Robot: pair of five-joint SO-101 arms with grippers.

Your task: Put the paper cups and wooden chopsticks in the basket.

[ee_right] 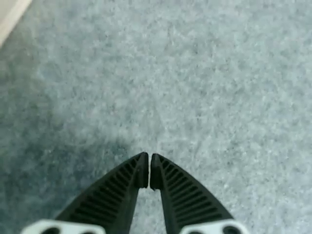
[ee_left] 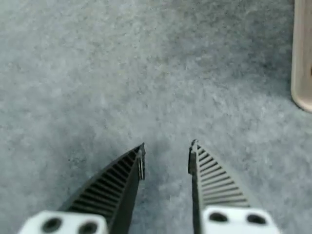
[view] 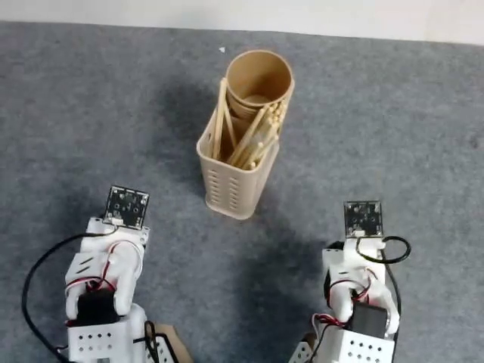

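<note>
A beige perforated basket (view: 227, 185) stands upright in the middle of the grey carpet. Inside it sit stacked brown paper cups (view: 261, 79), and several wooden chopsticks (view: 253, 136) lean beside them. A corner of the basket (ee_left: 303, 58) shows in the left wrist view, and a sliver of it (ee_right: 9, 17) in the right wrist view. My left gripper (ee_left: 166, 153) hovers over bare carpet, open, with nothing between its fingers. My right gripper (ee_right: 148, 165) is shut on nothing, also over bare carpet. Both arms are drawn back at the near edge, the left arm (view: 106, 280) and the right arm (view: 361, 280).
Grey carpet (view: 91, 113) covers the whole work surface. A pale strip of floor or wall (view: 302, 15) runs along the far edge. Black cables (view: 34, 280) loop beside the left arm's base.
</note>
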